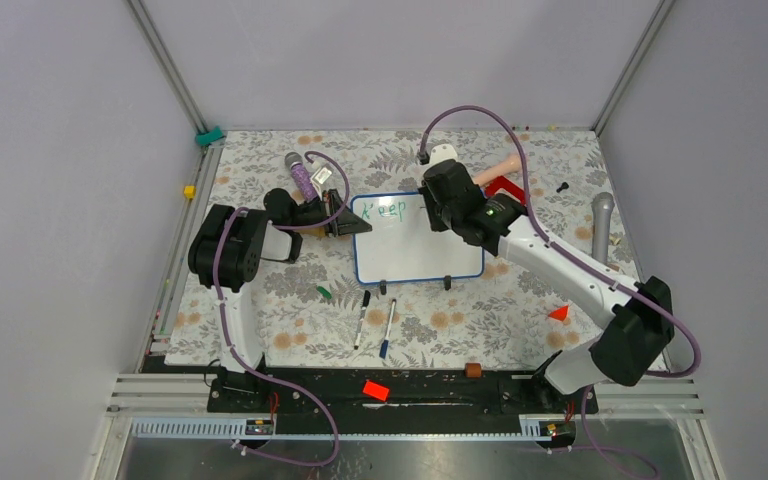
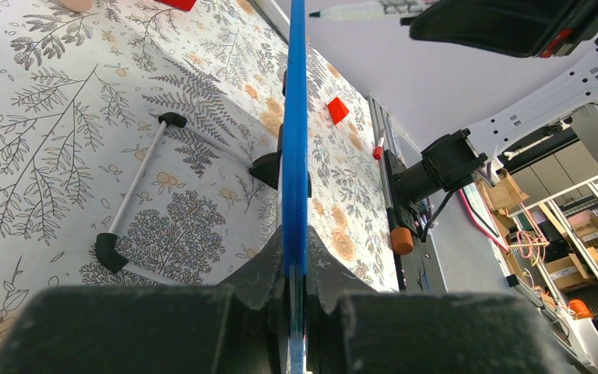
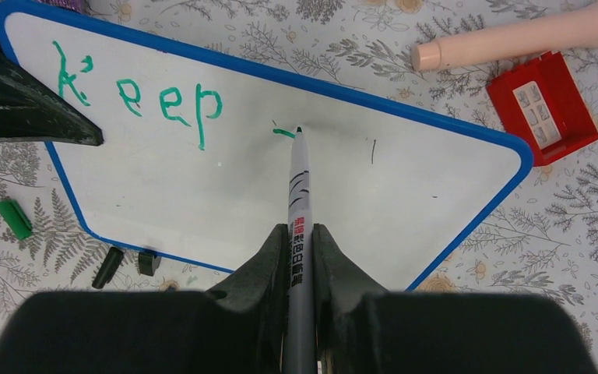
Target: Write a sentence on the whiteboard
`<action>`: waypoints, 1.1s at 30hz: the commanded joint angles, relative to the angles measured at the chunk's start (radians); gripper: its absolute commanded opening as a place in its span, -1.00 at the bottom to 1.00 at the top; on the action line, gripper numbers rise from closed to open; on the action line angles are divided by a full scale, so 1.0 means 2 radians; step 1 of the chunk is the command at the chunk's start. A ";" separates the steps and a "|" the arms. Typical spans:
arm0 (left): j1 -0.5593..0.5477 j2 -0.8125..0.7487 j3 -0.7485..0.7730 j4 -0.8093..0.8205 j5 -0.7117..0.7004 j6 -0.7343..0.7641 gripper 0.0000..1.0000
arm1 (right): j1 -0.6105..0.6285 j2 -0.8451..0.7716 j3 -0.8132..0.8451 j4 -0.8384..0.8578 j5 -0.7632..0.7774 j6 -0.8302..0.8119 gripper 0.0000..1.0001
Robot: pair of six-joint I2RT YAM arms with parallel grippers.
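Black fingers of the right gripper (image 3: 301, 231) fill the foreground of its wrist view, clamped on a slim white marker (image 3: 297, 179) with black and red print on the barrel. Beneath everything spreads a floral cloth (image 1: 260, 310) in grey and orange. Between the two arms sits the whiteboard (image 1: 420, 255), a glossy white rectangle with a thin blue rim, rounded corners and two short black feet at its near edge. The left gripper (image 2: 296, 253) is closed on the whiteboard's left edge, and its wrist view shows the blue rim edge-on between the fingers. Of the sentence (image 3: 144, 97), only "Keep" stands in green at the top left. The marker tip meets the end of a short green stroke (image 3: 283, 132) just to its left, a detail legible only from the right wrist. Off the far right corner lie a smooth peach cylinder (image 3: 514, 39) and a red plastic block (image 3: 543, 105), the block just beside the rim. The overhead view alone shows a grey rod (image 1: 602, 225) well to the right, two pens (image 1: 361, 318) near the feet and an orange wedge (image 1: 559, 313) by the right arm. A small green cap (image 3: 13, 218) lies off the near left corner.
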 commanded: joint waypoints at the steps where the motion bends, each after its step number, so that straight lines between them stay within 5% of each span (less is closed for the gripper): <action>1: -0.005 -0.022 -0.002 0.032 0.011 0.008 -1.00 | -0.001 -0.037 0.002 0.029 0.001 -0.005 -1.00; 33: -0.005 -0.023 -0.002 0.032 0.012 0.008 -1.00 | -0.002 0.008 0.021 0.021 -0.001 -0.004 -1.00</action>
